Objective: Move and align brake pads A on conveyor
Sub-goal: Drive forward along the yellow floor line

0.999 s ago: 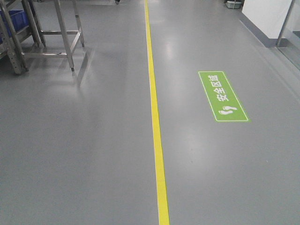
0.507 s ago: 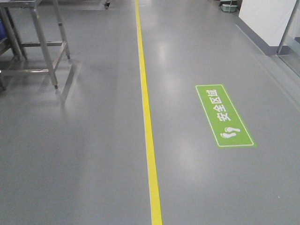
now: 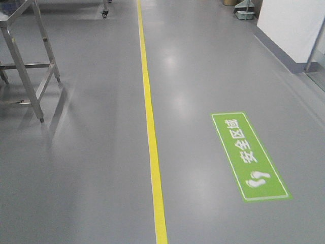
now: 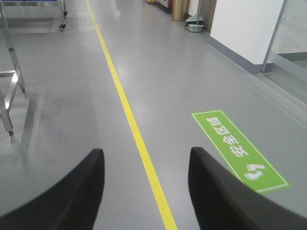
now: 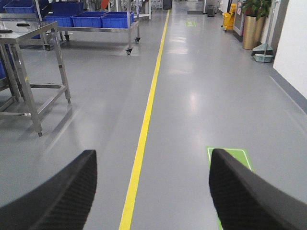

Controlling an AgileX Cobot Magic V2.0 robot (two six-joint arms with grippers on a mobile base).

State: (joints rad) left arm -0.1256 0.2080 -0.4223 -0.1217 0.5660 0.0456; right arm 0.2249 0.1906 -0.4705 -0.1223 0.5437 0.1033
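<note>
Both pincers hang empty: the left gripper [image 4: 145,160] and the right gripper [image 5: 152,160] are each spread wide, with only grey floor [image 3: 76,178] and the yellow line showing between the jaws. Nearest runs the yellow line [image 3: 151,152], with the green floor sign [image 3: 249,155] to its right. Farther off on the left stands a steel table frame [image 3: 30,76], and far beyond it blue crates [image 5: 72,19] sit on a wheeled rack [image 5: 129,33]. Neither the brake pads A nor the conveyor shows in any view, so the step in hand looks like travel. Track parallel to the line, pass clear of the table legs, and leave the jaws apart, ready for the pads.

Left hand [image 4: 145,153] blurred, cropped below
</note>
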